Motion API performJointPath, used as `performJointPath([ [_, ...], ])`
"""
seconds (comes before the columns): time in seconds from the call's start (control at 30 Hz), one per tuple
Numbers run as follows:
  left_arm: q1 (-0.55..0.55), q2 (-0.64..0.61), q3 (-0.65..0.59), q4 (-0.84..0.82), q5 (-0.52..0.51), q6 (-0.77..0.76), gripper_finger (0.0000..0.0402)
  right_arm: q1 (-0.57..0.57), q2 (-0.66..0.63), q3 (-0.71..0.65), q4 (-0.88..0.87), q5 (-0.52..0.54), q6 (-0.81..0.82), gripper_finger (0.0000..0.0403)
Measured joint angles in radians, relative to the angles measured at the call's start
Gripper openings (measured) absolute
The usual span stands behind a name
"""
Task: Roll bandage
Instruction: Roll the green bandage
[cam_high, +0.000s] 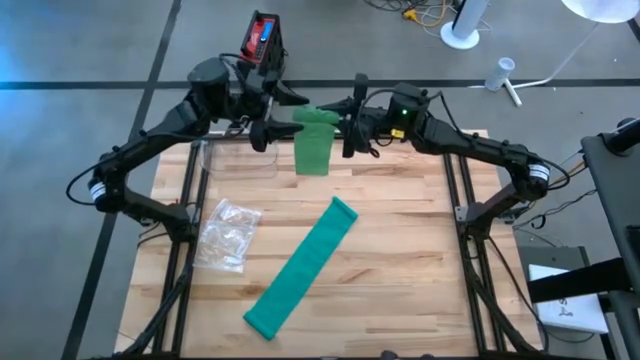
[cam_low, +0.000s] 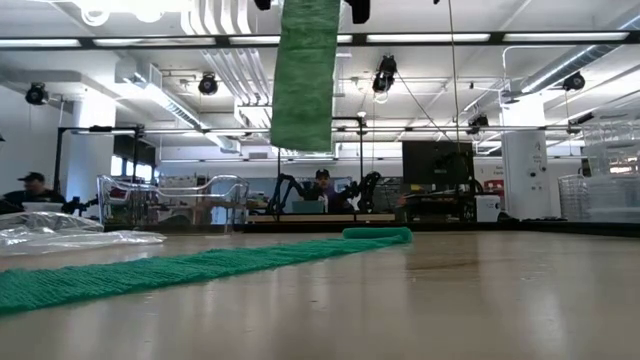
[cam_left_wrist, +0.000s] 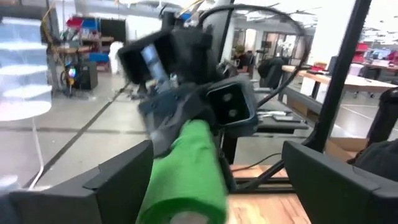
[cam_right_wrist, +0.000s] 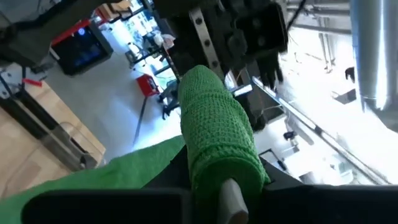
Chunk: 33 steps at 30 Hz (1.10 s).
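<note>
A green bandage roll (cam_high: 316, 117) is held in the air over the table's far middle. Its loose tail (cam_low: 305, 75) hangs straight down, clear of the table. My right gripper (cam_high: 347, 126) is shut on the roll, coming from the table's right. My left gripper (cam_high: 280, 128) comes from the left and is open, with its fingers on either side of the roll's other end (cam_left_wrist: 186, 174). A second green bandage (cam_high: 300, 265) lies flat and slanting on the table's middle. It also shows in the low view (cam_low: 200, 265). My left gripper has its open fingers (cam_left_wrist: 124, 180) on both sides of the roll's end; I cannot tell whether they touch it. My right gripper holds the roll by its end (cam_right_wrist: 227, 177) between its two fingers, level from the table's right and along the roll's axis. The roll lies level and lifted clear, with its tail (cam_right_wrist: 93, 180) hanging slack below.
A crumpled clear plastic bag (cam_high: 228, 232) lies at the table's left. A clear plastic container (cam_high: 238, 157) stands at the far left, under my left arm. A red and black device (cam_high: 262, 37) sits on the floor beyond the far edge.
</note>
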Motion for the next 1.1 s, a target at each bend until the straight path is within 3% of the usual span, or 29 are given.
performJointPath([
  [0.43, 0.002, 0.051, -0.001, -0.015, -0.034, 0.023, 0.0311, 0.003, 0.0, 0.0, 0.0, -0.001, -0.139, 0.0043],
  [0.6, 0.002, 0.056, -0.001, -0.014, -0.034, 0.031, 0.0228, 0.013, 0.0, 0.0, -0.008, 0.05, -0.129, 0.0049],
  [0.8, 0.002, 0.06, -0.001, -0.023, -0.027, 0.101, 0.0046, 0.024, 0.0, 0.0, -0.01, 0.057, 0.139, 0.01],
  [0.93, 0.006, 0.048, -0.001, -0.029, -0.028, 0.15, 0.0037, 0.024, 0.0, 0.003, -0.044, 0.054, 0.405, 0.0152],
  [1.1, 0.006, 0.032, -0.002, -0.042, -0.036, 0.241, 0.0058, 0.025, -0.02, 0.007, -0.129, 0.0, 0.632, 0.0221],
])
